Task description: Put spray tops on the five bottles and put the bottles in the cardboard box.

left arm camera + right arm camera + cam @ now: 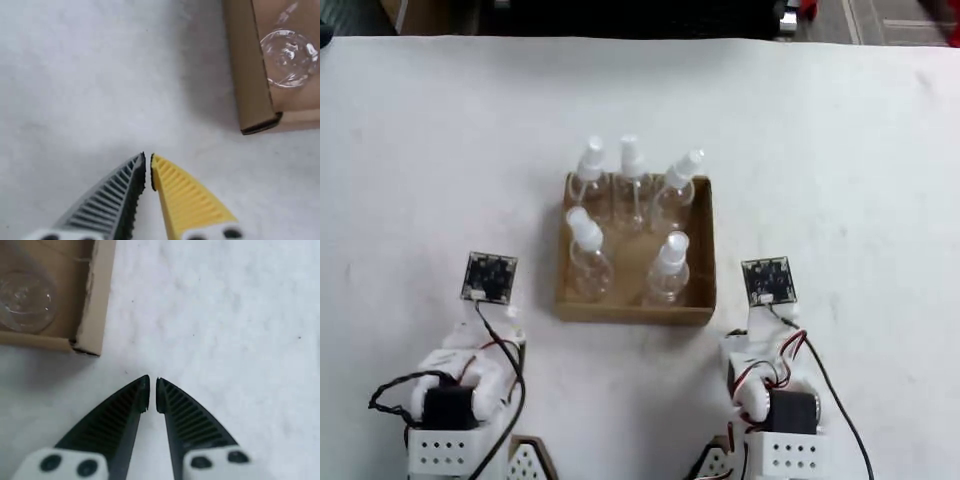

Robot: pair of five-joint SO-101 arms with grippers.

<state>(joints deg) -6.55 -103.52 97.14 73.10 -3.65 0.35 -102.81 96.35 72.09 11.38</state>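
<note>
I see all five bottles (631,195) standing in the cardboard box (708,250), spray tops (629,150) on (probably seated, hard to confirm from above). Left gripper (148,161) and right gripper (152,387) are both pinched closed and empty over the table (820,150), near the box corners.

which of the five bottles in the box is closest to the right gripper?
The front-row bottle in the cardboard box's corner nearest the right gripper. The other front bottle sits on the box's left side; three stand in the back row.
</note>
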